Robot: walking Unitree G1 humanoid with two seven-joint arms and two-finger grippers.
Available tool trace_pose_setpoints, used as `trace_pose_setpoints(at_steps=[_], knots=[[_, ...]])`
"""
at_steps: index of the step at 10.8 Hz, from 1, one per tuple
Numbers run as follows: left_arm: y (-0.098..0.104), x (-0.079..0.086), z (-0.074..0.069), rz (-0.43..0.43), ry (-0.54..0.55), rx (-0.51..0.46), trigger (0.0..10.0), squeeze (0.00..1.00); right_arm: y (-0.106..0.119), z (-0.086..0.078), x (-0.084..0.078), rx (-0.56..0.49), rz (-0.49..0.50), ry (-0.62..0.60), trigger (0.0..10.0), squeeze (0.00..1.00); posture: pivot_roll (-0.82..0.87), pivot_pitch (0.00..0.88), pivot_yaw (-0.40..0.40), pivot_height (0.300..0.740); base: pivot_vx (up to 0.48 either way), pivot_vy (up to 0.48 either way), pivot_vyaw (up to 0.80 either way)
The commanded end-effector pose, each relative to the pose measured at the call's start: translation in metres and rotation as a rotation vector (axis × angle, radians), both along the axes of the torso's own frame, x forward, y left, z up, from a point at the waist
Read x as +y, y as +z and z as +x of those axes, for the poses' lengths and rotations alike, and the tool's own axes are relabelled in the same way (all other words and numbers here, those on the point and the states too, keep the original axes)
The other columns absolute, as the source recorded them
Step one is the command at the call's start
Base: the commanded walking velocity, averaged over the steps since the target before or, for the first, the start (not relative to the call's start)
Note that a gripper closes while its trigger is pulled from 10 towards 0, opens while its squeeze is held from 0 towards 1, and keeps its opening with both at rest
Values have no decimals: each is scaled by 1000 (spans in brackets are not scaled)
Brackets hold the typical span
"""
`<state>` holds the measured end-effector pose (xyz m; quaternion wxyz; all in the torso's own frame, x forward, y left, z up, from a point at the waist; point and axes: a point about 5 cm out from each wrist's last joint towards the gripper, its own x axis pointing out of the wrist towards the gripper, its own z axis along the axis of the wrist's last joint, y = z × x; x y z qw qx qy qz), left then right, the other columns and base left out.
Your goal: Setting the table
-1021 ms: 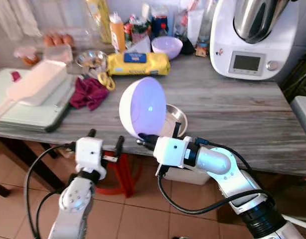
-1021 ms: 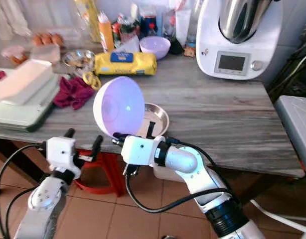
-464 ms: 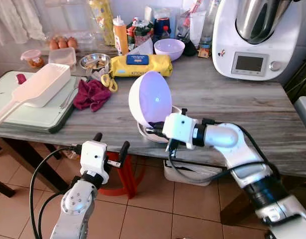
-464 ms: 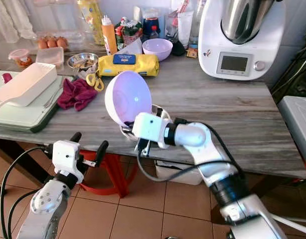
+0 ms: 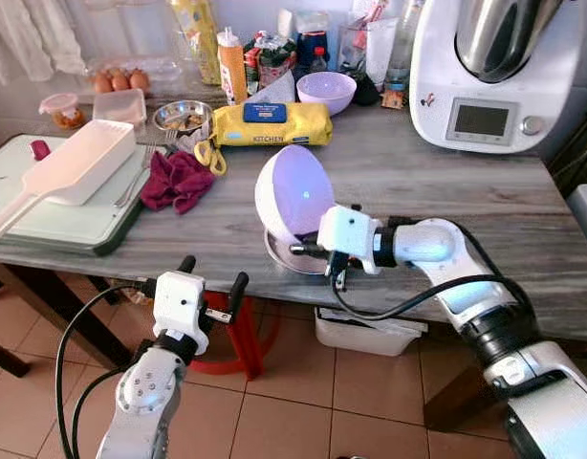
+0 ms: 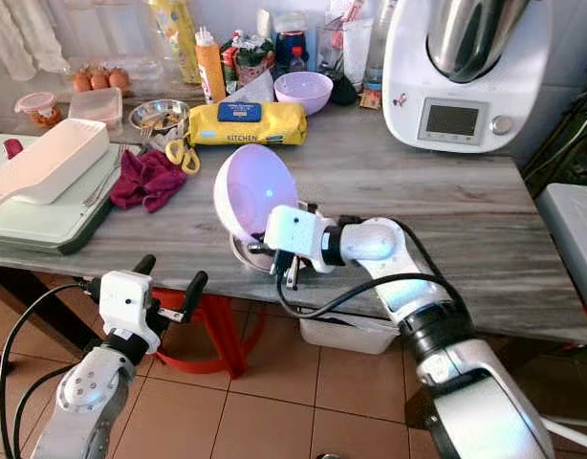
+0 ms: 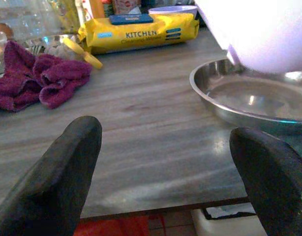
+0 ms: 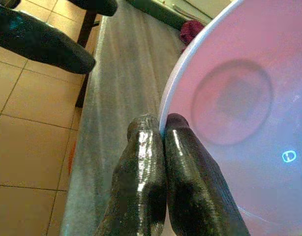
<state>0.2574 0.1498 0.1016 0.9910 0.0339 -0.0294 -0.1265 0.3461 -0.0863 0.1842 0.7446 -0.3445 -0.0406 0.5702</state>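
Left eye view: right gripper (image 5: 298, 249) pinches rim of lilac bowl (image 5: 293, 191), fingers clamped tight on it. Bowl tilted on edge, hollow facing camera, low rim over steel plate (image 5: 279, 256) near front edge of grey wooden table (image 5: 446, 206). Left gripper (image 5: 212, 275) below table front, at 8 o'clock from plate, fingers spread wide, holding nothing. Maroon cloth (image 5: 177, 179) at 10 o'clock from bowl; yellow wipes pack (image 5: 270, 122) at 12 o'clock; second lilac bowl (image 5: 327, 92) behind pack.
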Motion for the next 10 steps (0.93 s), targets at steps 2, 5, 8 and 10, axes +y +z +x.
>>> trace_pose_setpoints(at_steps=[2, 5, 8, 10], knots=[[9, 0, 3, -10, 19, -21, 10000, 0, 13, 3, 7, -47, 13, 30, 10000, 0, -106, 115, 48, 740, 0, 0, 0], [11, 1, 5, -14, 22, -28, 10000, 0, 19, 5, 4, -151, 32, -12, 10000, 0, -105, 118, 50, 740, 0, 0, 0], [25, 9, 11, -19, 114, -87, 10000, 0, 31, -20, -15, -330, 292, -246, 10000, 0, -125, 118, 63, 740, 0, 0, 0], [28, 12, 16, -4, 121, -97, 10000, 0, 25, -33, -27, -348, 336, -323, 10000, 0, -160, 117, 82, 740, 0, 0, 0]])
